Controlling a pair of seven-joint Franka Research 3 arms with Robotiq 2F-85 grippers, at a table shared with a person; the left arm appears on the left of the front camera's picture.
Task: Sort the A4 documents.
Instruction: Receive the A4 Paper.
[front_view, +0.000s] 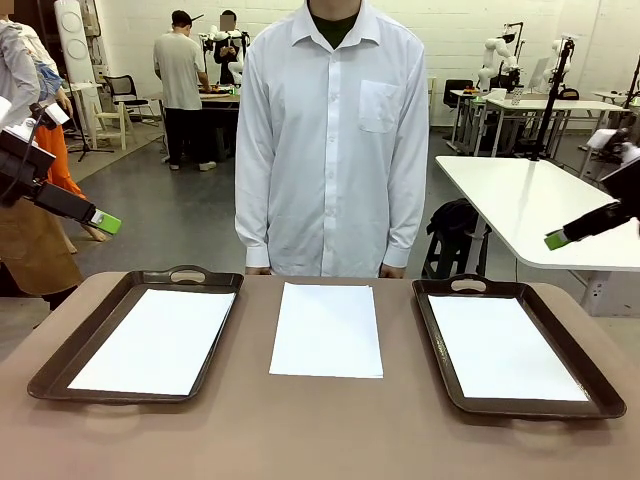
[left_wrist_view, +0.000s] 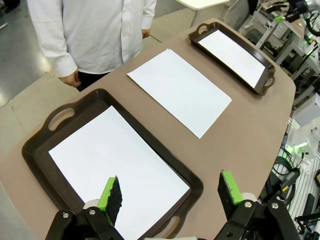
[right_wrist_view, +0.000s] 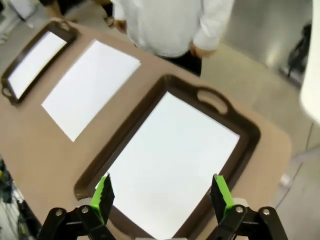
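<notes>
Three sheets set out for sorting, both arms poised overhead.
One thin white A4 paper sheet (front_view: 326, 329) lies loose on the brown tabletop (front_view: 320, 430), between the dark brown handled plastic left tray (front_view: 55, 375) and right tray (front_view: 595, 380). These hold a second sheet (front_view: 155, 340) and a third sheet (front_view: 505, 347), and are probably the sorting bins. The left gripper (left_wrist_view: 170, 192) and right gripper (right_wrist_view: 162, 195) hover high, jaws wide apart, gripping and touching nothing.

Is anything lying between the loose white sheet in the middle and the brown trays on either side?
Nothing visible. The plain white A4 paper sheet lies flat in the middle, with only bare brown tabletop between it and the dark brown handled left tray and right tray.
</notes>
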